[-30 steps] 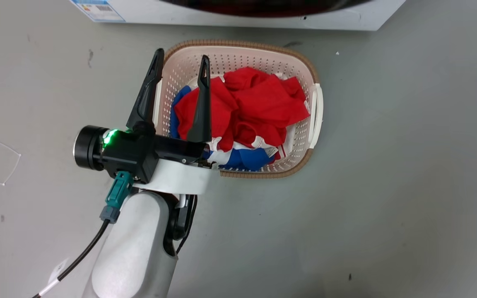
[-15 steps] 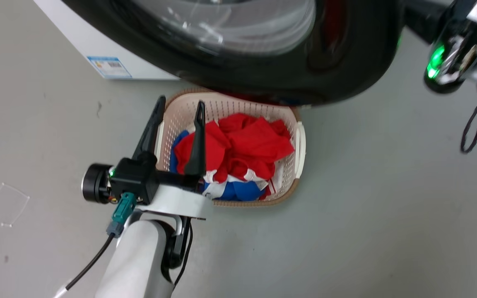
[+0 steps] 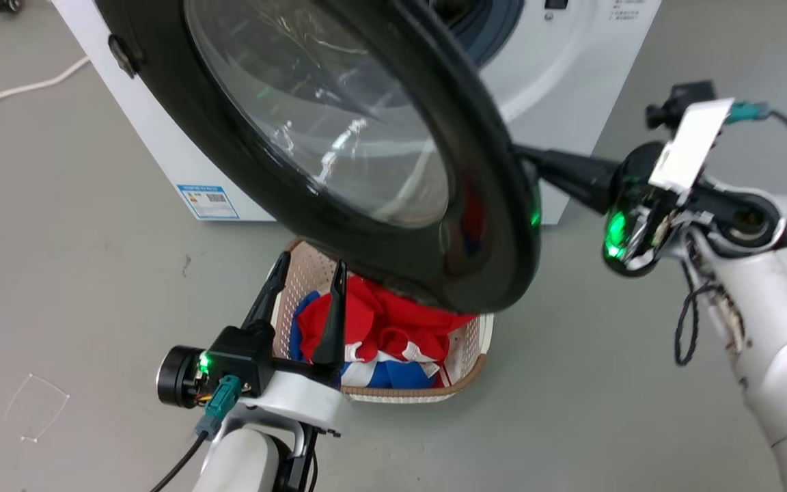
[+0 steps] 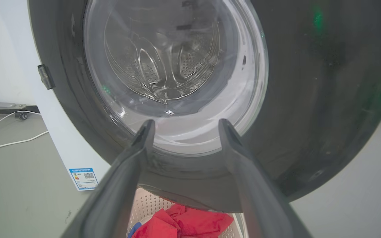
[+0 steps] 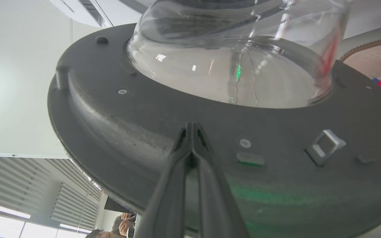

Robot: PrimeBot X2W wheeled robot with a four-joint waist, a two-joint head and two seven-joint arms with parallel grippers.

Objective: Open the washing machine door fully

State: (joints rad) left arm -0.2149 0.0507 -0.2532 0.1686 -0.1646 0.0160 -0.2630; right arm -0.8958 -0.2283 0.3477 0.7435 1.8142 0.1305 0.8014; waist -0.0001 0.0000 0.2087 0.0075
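The washing machine door (image 3: 318, 116), black-rimmed with a bulging glass centre, stands swung out from the white washing machine (image 3: 564, 61). My right gripper (image 3: 537, 162) reaches behind the door's right edge. In the right wrist view the right gripper (image 5: 190, 125) is shut, its tips against the door's grey inner face (image 5: 127, 115), left of the latch hook (image 5: 324, 145). My left gripper (image 3: 311, 261) hangs open below the door, above the basket. In the left wrist view its fingers (image 4: 187, 121) point at the door's outer glass (image 4: 174, 66), holding nothing.
A beige laundry basket (image 3: 465, 369) with red and blue clothes (image 3: 380, 328) sits on the floor under the door's lower rim. A white cable (image 3: 18, 85) lies on the floor at far left. A person (image 5: 121, 228) shows at the bottom of the right wrist view.
The head camera has tilted up, bringing the door, the machine front and my right arm into view. My left gripper stays open over the basket.
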